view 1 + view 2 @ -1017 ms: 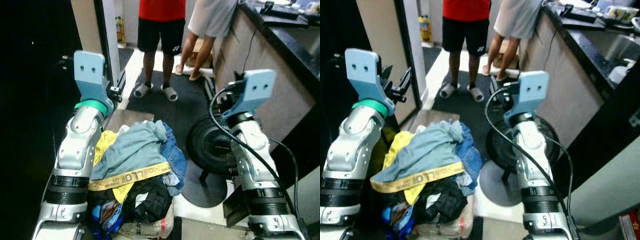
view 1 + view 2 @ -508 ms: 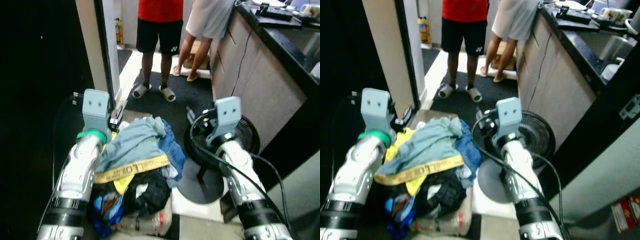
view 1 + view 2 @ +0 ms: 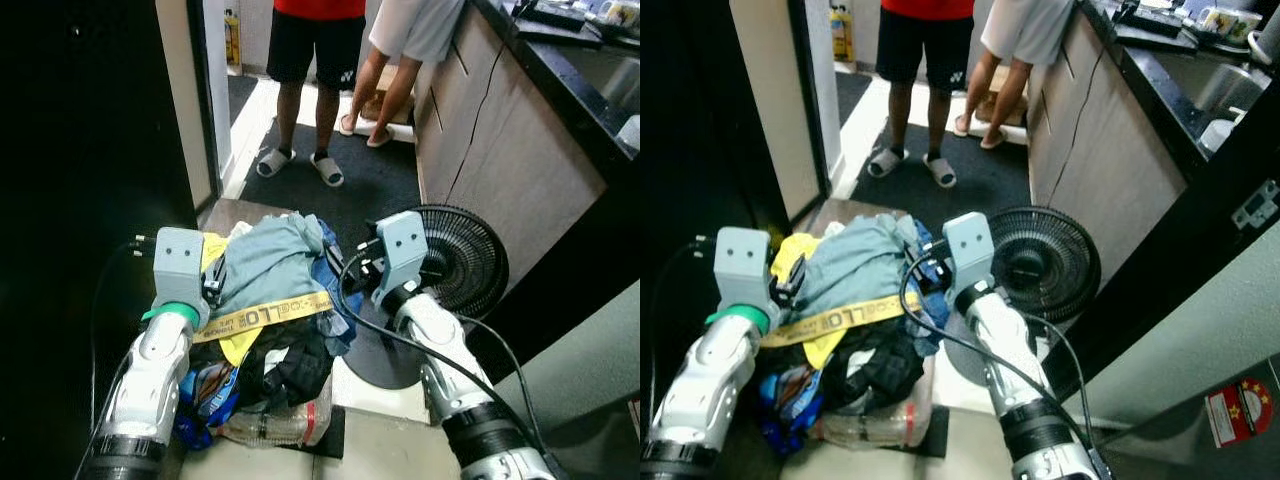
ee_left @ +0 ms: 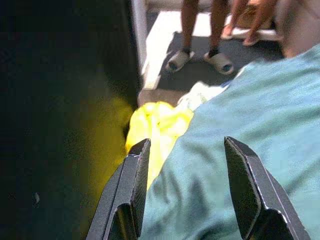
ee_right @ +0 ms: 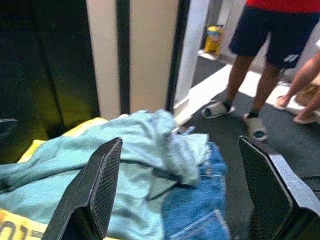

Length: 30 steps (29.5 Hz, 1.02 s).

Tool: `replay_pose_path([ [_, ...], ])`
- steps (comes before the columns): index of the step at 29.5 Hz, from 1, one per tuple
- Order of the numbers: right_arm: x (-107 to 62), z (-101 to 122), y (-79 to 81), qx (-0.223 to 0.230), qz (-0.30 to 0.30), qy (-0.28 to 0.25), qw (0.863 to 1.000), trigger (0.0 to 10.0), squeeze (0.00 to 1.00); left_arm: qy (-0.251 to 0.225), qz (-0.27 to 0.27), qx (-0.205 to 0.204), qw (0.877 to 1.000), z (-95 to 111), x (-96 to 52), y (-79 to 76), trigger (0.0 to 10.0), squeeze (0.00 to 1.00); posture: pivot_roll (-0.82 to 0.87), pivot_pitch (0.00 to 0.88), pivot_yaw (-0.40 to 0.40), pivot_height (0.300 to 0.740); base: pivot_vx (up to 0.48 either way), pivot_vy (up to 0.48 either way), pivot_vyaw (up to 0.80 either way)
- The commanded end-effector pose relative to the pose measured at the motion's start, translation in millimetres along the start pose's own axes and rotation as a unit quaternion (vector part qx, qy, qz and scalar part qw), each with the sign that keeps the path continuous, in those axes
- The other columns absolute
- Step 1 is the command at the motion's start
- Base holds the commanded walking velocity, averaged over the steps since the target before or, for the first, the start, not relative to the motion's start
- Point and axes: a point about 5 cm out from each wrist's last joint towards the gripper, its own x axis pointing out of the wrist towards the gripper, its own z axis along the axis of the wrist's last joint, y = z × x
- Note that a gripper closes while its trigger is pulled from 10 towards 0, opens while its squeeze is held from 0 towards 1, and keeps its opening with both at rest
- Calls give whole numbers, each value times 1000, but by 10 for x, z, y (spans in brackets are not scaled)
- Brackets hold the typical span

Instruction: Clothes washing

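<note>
A heap of clothes (image 3: 268, 310) fills a clear plastic basket (image 3: 295, 425) on the floor in front of me. A light teal shirt (image 3: 265, 262) lies on top, with blue jeans (image 5: 200, 212) to its right, a yellow garment (image 4: 155, 125) to its left and a lettered yellow band (image 3: 265, 318) across the front. My left gripper (image 4: 185, 185) is open at the heap's left side, its fingers just above the teal shirt and the yellow garment. My right gripper (image 5: 185, 190) is open wide at the heap's right side, over the teal shirt and the jeans. Neither holds anything.
A black floor fan (image 3: 455, 262) stands just right of the basket, beside my right arm. Two people (image 3: 320, 60) stand on a dark mat (image 3: 365, 185) beyond the heap. A counter (image 3: 520, 140) runs along the right, a door frame (image 3: 180, 110) and darkness lie on the left.
The head views have tilted down and taken in more floor. Both arms have come down from a raised pose to the two sides of the clothes heap, grippers open.
</note>
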Motion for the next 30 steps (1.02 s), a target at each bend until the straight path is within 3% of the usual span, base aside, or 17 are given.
replay_pose_path([
  [1, -27, -75, -32, 10, -3, 15, 1000, 10000, 0, 26, 4, -5, 1000, -143, -22, -15, 10000, 0, 119, 203, -84, 740, 0, 0, 0],
  [4, -44, -148, -62, 11, -9, 30, 999, 10000, 0, 36, 2, -6, 999, -177, 21, -40, 10000, 0, 118, 214, -84, 740, 0, 0, 0],
  [6, -132, -406, -119, 36, -26, 81, 996, 10000, 0, 46, -38, 6, 998, -161, 168, -195, 10000, 0, 119, 234, -69, 740, 0, 0, 0],
  [9, -141, -486, -78, 55, -21, 96, 994, 10000, 0, 48, -55, 14, 997, -140, 222, -253, 10000, 0, 115, 240, -62, 740, 0, 0, 0],
  [18, -24, -522, 215, 90, 34, 102, 990, 10000, 0, 49, -77, 32, 995, -46, 365, -361, 10000, 0, 117, 286, -23, 740, 0, 0, 0],
  [26, -91, -563, 157, 91, 40, 97, 990, 10000, 0, 21, -90, 29, 995, 142, 474, -423, 10000, 0, 106, 298, 16, 740, 0, 0, 0],
  [30, -144, -680, 182, 97, 45, 122, 987, 10000, 0, 18, -95, 29, 995, 142, 481, -445, 10000, 0, 106, 309, 20, 740, 0, 0, 0],
])
